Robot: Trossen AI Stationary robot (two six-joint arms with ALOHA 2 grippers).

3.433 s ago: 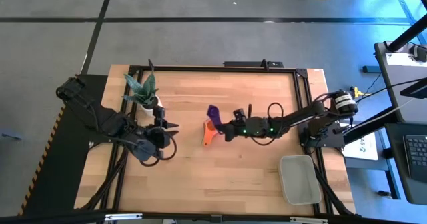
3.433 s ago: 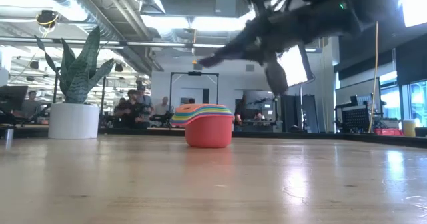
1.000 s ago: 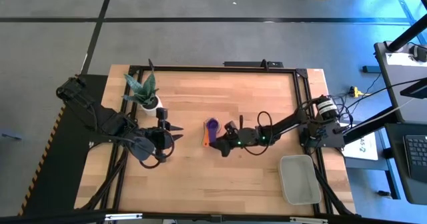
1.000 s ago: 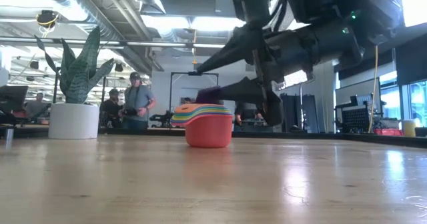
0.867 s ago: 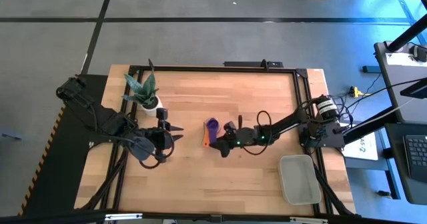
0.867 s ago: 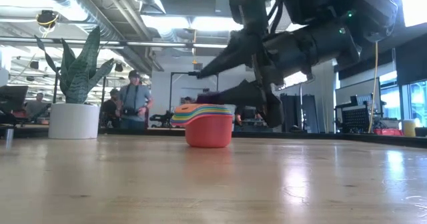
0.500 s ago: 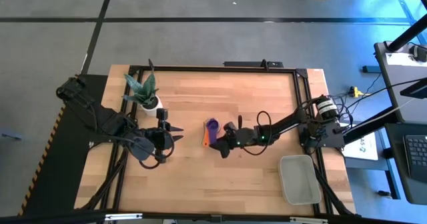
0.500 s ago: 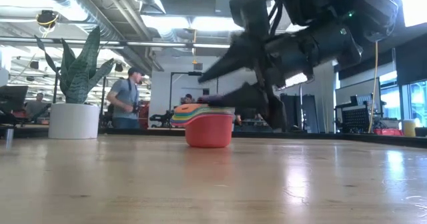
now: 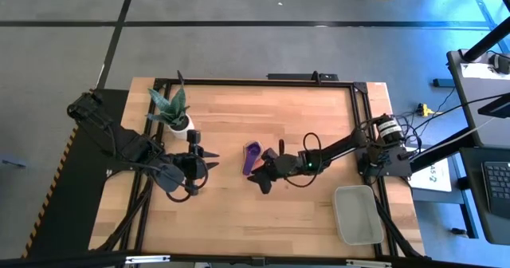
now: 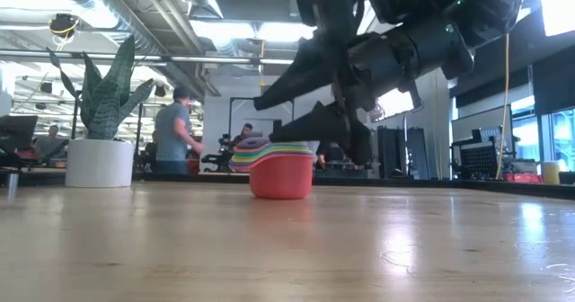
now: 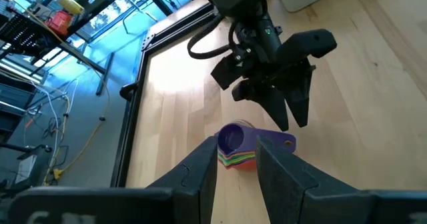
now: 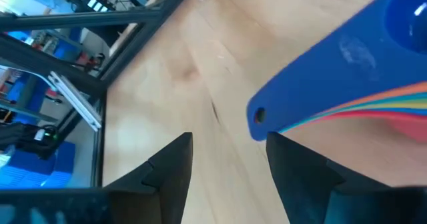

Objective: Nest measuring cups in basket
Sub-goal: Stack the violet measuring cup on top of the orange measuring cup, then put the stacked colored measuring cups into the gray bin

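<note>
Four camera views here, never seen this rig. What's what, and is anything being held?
Two robot arms work at a wooden table. The high view looks straight down; the low view sits at tabletop height; each wrist view looks past that arm's own fingers. Mid-table stands a nested stack of measuring cups, purple one on top. The right gripper is open at the stack's handles, holding nothing. The left gripper waits open, nearer the potted plant. The basket sits at the table's near right corner, no cups in it. People show in the room behind.

You get an overhead straight down, a table-level view across (room behind), two close wrist views, all sharing the cups (image 9: 253, 156).
</note>
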